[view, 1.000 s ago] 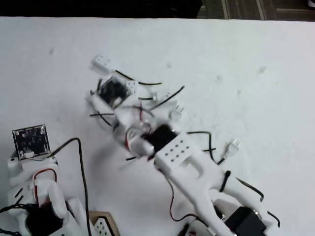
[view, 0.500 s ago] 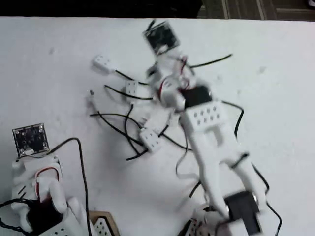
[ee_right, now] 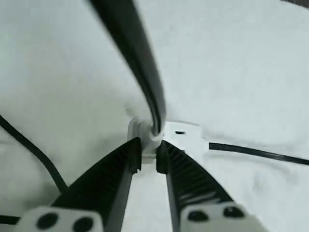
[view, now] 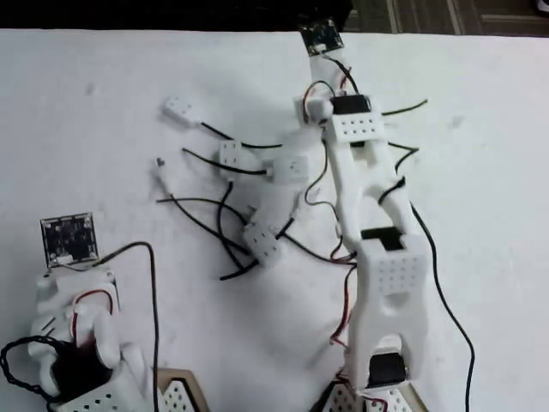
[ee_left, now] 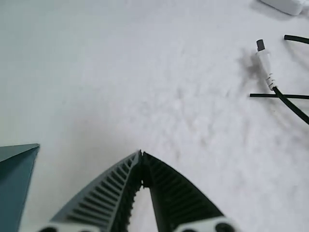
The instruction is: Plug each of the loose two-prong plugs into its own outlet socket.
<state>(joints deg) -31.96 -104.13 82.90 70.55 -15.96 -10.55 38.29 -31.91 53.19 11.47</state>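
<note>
My right gripper [ee_right: 148, 145] is shut on a small white plug [ee_right: 145, 131]; the plug's black cord [ee_right: 137, 58] rises toward the camera. The plug touches a white outlet block [ee_right: 186, 135] with a slot on top. From above, that block [view: 287, 167] lies mid-table under the stretched right arm [view: 360, 172]. Other white outlet blocks [view: 178, 109] [view: 229, 153] [view: 264, 243] lie among tangled black cords. A loose plug [ee_left: 263, 53] on a black cord lies beyond my left gripper [ee_left: 141, 157], which is shut on nothing. That same plug [view: 160, 165] rests left of the tangle.
Black cords [view: 206, 219] sprawl across the table's centre. The left arm [view: 81, 343] sits at the near left corner, with bare white tabletop [view: 86, 154] beyond it. A dark edge [view: 171, 17] marks the table's far side.
The right arm swung from the table's middle toward the far side, and the cords and outlet blocks it covered now show. The left arm shifted slightly.
</note>
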